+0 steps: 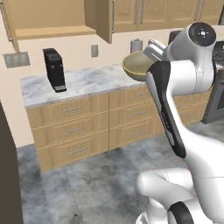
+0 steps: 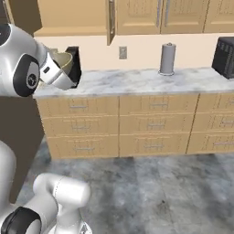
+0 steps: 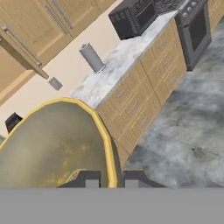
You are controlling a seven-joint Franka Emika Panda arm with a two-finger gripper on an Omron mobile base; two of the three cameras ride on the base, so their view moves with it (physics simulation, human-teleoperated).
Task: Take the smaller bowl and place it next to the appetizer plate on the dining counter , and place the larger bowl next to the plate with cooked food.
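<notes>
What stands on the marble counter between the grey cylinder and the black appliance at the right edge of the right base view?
Nothing: in the right base view the marble counter is bare between the grey cylinder and the black appliance.

Bare marble counter (image 1: pixel 87 83) between black appliance (image 1: pixel 54 70) at left and grey canister (image 2: pixel 167 59) further right. More bare top between canister and black box (image 2: pixel 225 57) at far right. Overhead, cabinet door (image 2: pixel 110 20) swung open, edge jutting above the counter. Bowl (image 1: pixel 139 65) held in the air beside the counter edge. Open grey floor (image 2: pixel 151 187) before the drawers (image 2: pixel 155 123).
</notes>
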